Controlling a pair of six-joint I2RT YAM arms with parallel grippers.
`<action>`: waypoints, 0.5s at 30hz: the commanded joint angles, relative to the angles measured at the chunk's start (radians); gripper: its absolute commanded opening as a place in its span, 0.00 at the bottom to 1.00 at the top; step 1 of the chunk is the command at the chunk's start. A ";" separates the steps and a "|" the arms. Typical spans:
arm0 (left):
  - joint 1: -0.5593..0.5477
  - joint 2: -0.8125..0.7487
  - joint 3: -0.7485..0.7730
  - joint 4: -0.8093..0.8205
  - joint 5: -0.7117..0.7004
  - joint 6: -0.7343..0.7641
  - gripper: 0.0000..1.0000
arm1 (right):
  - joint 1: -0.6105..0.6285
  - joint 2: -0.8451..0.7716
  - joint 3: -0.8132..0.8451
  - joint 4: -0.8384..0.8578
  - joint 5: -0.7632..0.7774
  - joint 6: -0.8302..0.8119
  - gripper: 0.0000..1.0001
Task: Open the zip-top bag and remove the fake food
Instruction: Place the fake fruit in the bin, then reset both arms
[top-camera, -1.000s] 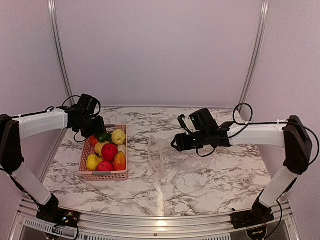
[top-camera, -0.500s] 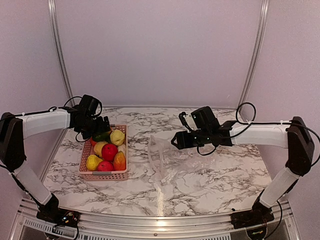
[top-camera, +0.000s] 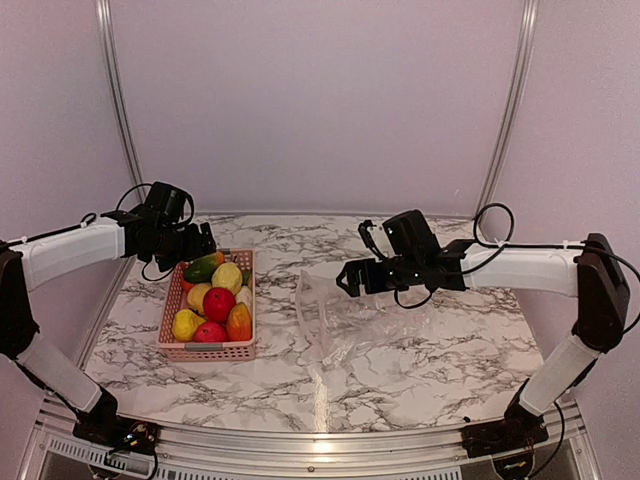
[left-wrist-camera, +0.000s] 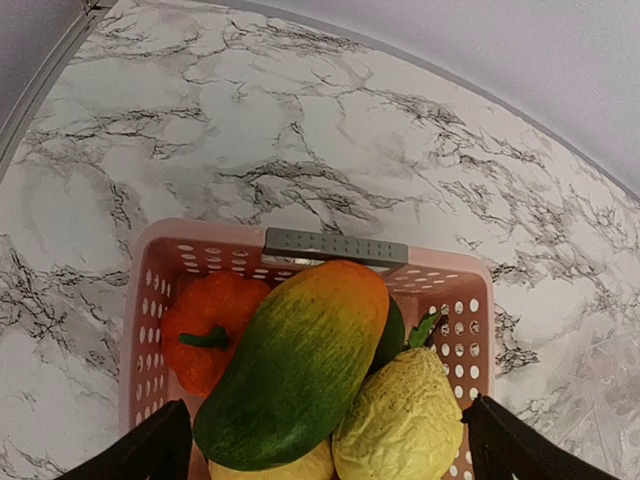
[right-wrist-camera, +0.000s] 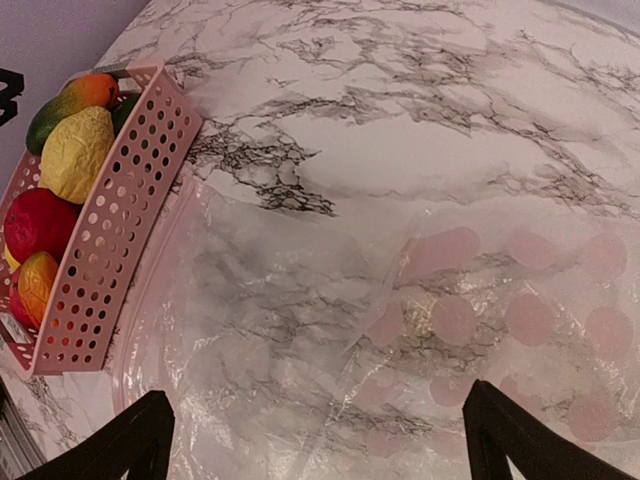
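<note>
Left gripper (top-camera: 203, 241) gapes empty over the pink basket (top-camera: 205, 350) (by the table's (top-camera: 430, 375) left edge). Right gripper (top-camera: 345, 280) hangs likewise over the mid-table zip-top bag (top-camera: 370, 330).

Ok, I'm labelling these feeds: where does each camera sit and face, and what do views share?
Top external: above, behind the arms, facing down over the table; both arms show, left gripper near the pink basket, right gripper over the zip-top bag.
Left wrist: looks down into the basket at fake food; own fingertips at bottom corners.
Right wrist: looks down at the bag, basket at left; fingertips likewise.
Shared: all three show the basket.
</note>
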 joint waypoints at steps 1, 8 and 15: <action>-0.010 -0.058 -0.013 0.022 -0.004 0.027 0.99 | 0.000 -0.033 0.051 0.002 0.021 0.002 0.99; -0.058 -0.124 -0.020 0.070 0.014 0.054 0.99 | 0.000 -0.055 0.059 0.010 0.039 0.010 0.99; -0.146 -0.169 -0.025 0.130 0.018 0.095 0.99 | 0.003 -0.096 0.065 0.013 0.055 0.026 0.99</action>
